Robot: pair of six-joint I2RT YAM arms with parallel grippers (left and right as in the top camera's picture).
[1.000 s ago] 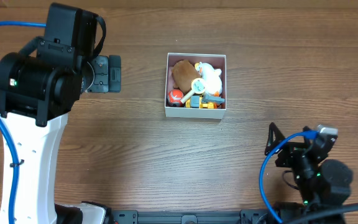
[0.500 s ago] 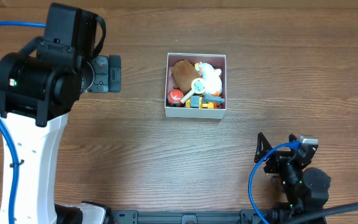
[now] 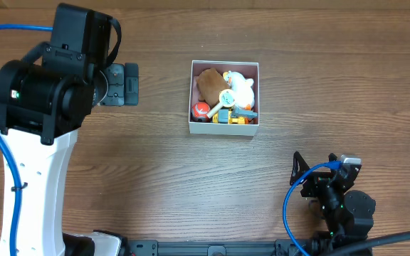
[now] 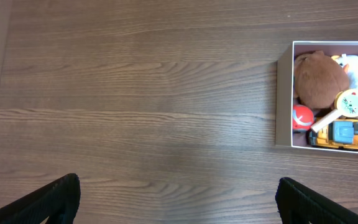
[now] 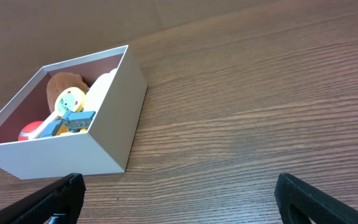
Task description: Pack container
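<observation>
At the middle of the bench (image 3: pixel 155 178), toward its far edge, the container (image 3: pixel 223 129) stands upright with its open side up. It is a square box with white walls and a pink inside.

Contents, all inside the walls:
- a brown plush toy (image 3: pixel 209 84) in the far left corner;
- a white plush toy (image 3: pixel 243 87) beside it on the right;
- a red ball (image 3: pixel 201 109) in the near left corner;
- a yellow and blue toy vehicle (image 3: pixel 235 118) along the near wall.

Left fingers (image 4: pixel 48 202): spread wide, holding nothing, above bare bench, with the container well off to their right.

Right fingers (image 5: pixel 55 196): spread wide, holding nothing, low over the bench. The right arm (image 3: pixel 340 203) sits at the near right corner, well apart from the container.
</observation>
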